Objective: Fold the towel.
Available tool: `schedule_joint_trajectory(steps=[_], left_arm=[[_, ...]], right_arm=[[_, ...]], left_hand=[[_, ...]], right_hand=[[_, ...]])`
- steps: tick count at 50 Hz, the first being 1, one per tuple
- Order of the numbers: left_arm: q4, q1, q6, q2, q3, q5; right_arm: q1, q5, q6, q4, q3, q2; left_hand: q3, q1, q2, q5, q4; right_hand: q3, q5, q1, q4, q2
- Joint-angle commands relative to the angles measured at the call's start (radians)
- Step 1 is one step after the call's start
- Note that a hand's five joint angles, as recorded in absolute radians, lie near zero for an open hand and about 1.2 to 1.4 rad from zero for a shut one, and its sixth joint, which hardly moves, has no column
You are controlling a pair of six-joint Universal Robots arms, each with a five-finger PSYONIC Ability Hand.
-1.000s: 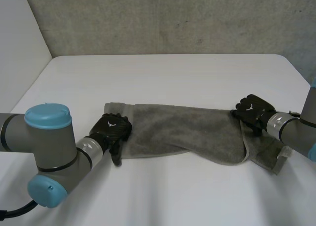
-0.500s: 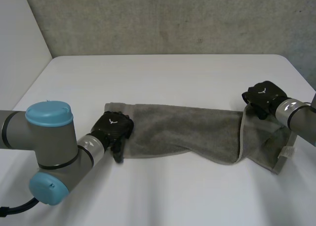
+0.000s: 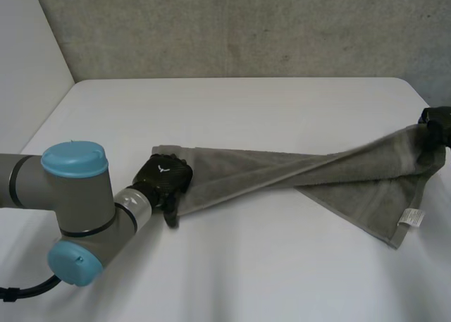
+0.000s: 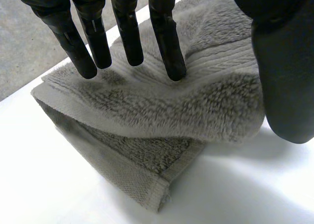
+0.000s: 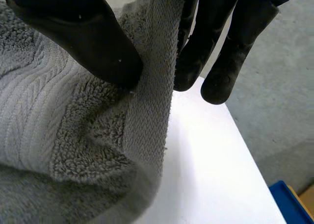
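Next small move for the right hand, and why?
Probably keep the right hand out at the right: it pinches one end of the towel, which is stretched taut, while the left hand is still open around the other end.

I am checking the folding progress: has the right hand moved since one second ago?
Yes. The right hand went outward to the right edge of the table, and it pulled the pinched edge of the towel along.

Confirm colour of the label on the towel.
White: the label on the grey towel shows clearest in the head view.
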Motion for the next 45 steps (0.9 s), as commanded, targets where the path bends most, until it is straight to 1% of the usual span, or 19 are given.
schedule_joint_trajectory(steps=[1,19,20,21,22,23,24,26,27,28,30,33,35,36,38,41,43,44,45], left_arm=[[0.0,0.0,0.001,-0.012,0.016,-0.003],[0.0,-0.012,-0.038,-0.036,0.059,-0.003],[0.0,-0.014,-0.038,-0.044,0.066,-0.003],[0.0,-0.014,-0.038,-0.052,0.074,-0.003],[0.0,-0.014,-0.038,-0.052,0.074,-0.003],[0.0,-0.014,-0.039,-0.056,0.085,-0.005],[0.0,-0.014,-0.039,-0.056,0.085,-0.005],[0.0,-0.014,-0.045,-0.062,0.103,-0.005],[0.0,-0.014,-0.046,-0.062,0.103,-0.005],[0.0,-0.014,-0.055,-0.061,0.111,-0.006],[0.0,-0.012,-0.076,-0.053,0.12,-0.012],[-0.002,0.006,-0.134,-0.019,0.131,-0.054],[0.004,0.028,-0.205,0.055,0.126,-0.08],[0.004,0.028,-0.205,0.056,0.126,-0.08],[0.007,0.069,-0.258,0.124,0.125,-0.06],[0.007,0.084,-0.271,0.154,0.123,-0.04],[-0.002,0.106,-0.279,0.233,0.126,0.02],[-0.002,0.106,-0.279,0.234,0.126,0.02],[-0.006,0.117,-0.283,0.284,0.126,0.056]], right_arm=[[-0.012,0.01,-0.005,0.003,0.007,0.008],[0.002,0.004,-0.007,0.004,0.027,0.011],[0.004,0.004,-0.007,0.004,0.027,0.011],[0.004,0.004,-0.007,0.004,0.027,0.011],[0.004,0.004,-0.007,0.004,0.027,0.011],[0.004,0.004,-0.007,0.004,0.027,0.011],[0.002,0.004,-0.008,0.004,0.027,0.009],[0.002,0.004,-0.01,0.006,0.027,0.008],[0.002,0.004,-0.01,0.006,0.027,0.008],[0.002,0.004,-0.01,0.009,0.027,0.002],[0.004,0.004,-0.011,0.012,0.029,-0.006],[0.005,-0.005,-0.011,0.021,0.036,-0.037],[0.005,-0.023,-0.021,0.024,0.058,-0.099],[0.005,-0.024,-0.021,0.024,0.058,-0.1],[0.011,-0.057,-0.025,0.032,0.07,-0.168],[0.015,-0.08,-0.033,0.046,0.072,-0.204],[0.027,-0.135,-0.065,0.11,0.066,-0.3],[0.036,-0.166,-0.092,0.168,0.058,-0.36],[0.036,-0.166,-0.093,0.168,0.058,-0.36]], left_hand=[[-0.009,-0.432,-0.027,0.01,-0.016],[0.035,-0.388,0.017,0.054,0.028],[0.096,-0.327,0.078,0.115,0.09],[0.236,-0.187,0.218,0.255,0.23],[0.238,-0.185,0.219,0.256,0.231],[0.395,-0.028,0.376,0.413,0.388],[0.396,-0.027,0.378,0.415,0.39],[0.788,0.364,0.769,0.806,0.781],[0.79,0.366,0.771,0.808,0.783],[0.932,0.509,0.913,0.95,0.925],[0.933,0.51,0.915,0.952,0.926],[0.933,0.51,0.915,0.952,0.926],[0.933,0.51,0.915,0.952,0.926],[0.933,0.51,0.915,0.952,0.926],[0.933,0.51,0.915,0.952,0.926],[0.933,0.51,0.915,0.952,0.926],[0.933,0.51,0.915,0.952,0.926],[0.933,0.51,0.915,0.952,0.926],[0.933,0.51,0.915,0.952,0.926]], right_hand=[[0.057,0.059,0.072,0.06,0.078],[0.057,0.059,0.072,0.06,0.078],[0.057,0.059,0.072,0.06,0.078],[0.057,0.059,0.072,0.06,0.078],[0.057,0.059,0.072,0.06,0.078],[0.057,0.059,0.072,0.06,0.078],[0.057,0.059,0.072,0.06,0.078],[0.057,0.059,0.072,0.06,0.078],[0.057,0.059,0.072,0.06,0.078],[0.057,0.059,0.072,0.06,0.078],[0.057,0.059,0.072,0.06,0.078],[0.057,0.059,0.072,0.06,0.078],[0.057,0.059,0.072,0.06,0.078],[0.057,0.059,0.072,0.06,0.078],[0.057,0.059,0.072,0.06,0.078],[0.057,0.059,0.072,0.06,0.078],[0.057,0.059,0.072,0.06,0.078],[0.057,0.059,0.072,0.06,0.078],[0.057,0.059,0.072,0.06,0.078]])
